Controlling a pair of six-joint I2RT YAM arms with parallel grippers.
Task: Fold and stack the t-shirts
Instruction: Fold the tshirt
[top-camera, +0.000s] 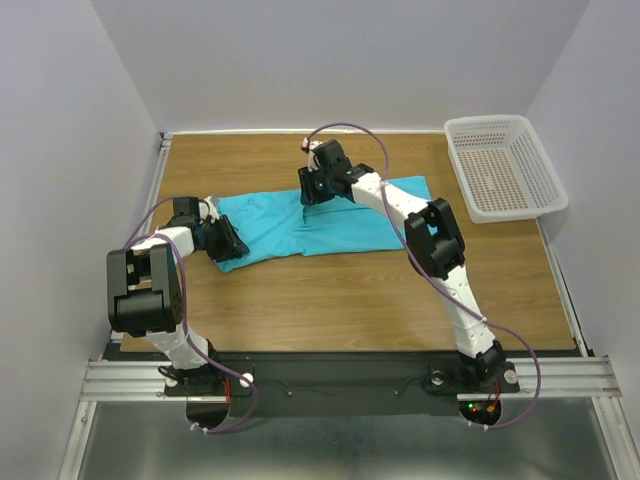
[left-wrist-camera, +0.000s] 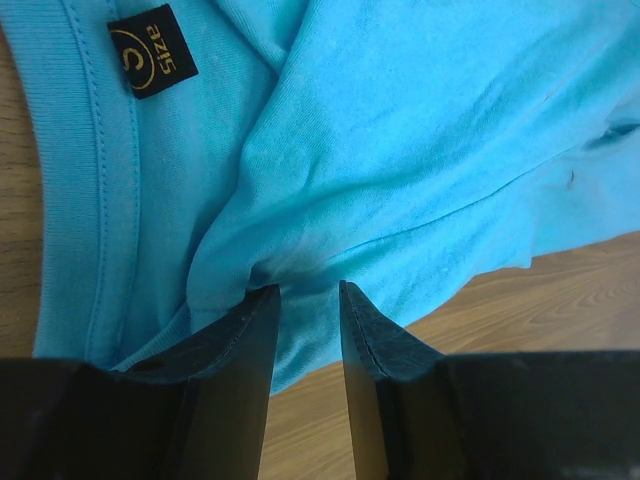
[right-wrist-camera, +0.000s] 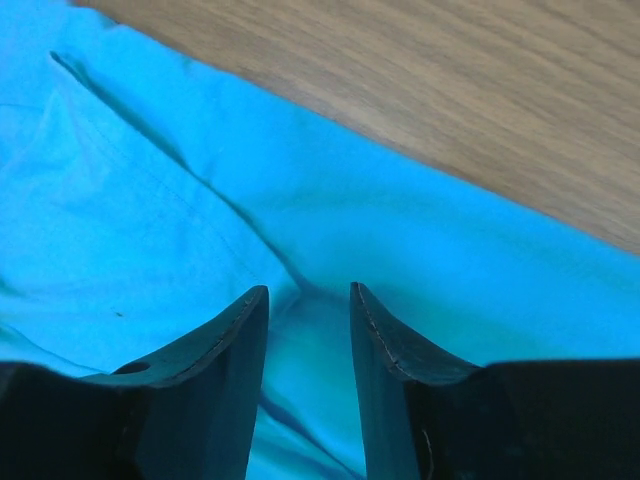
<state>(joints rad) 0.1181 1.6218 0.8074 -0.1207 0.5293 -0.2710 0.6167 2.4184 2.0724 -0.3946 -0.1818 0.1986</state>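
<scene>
One turquoise-blue t-shirt (top-camera: 300, 222) lies spread and partly folded across the far half of the wooden table. My left gripper (top-camera: 226, 243) is at the shirt's left end, near the collar and its black size label (left-wrist-camera: 152, 50). Its jaws stand narrowly apart, with puckered fabric (left-wrist-camera: 300, 262) gathered between the tips (left-wrist-camera: 308, 292). My right gripper (top-camera: 312, 190) is at the shirt's far edge, near the middle. Its jaws are also close together, with a fold of the shirt (right-wrist-camera: 306, 290) running between the tips (right-wrist-camera: 308, 292).
A white perforated plastic basket (top-camera: 505, 166) stands at the far right corner of the table. Bare wood (top-camera: 350, 300) lies between the shirt and the arm bases. Grey walls close in on the left, far and right sides.
</scene>
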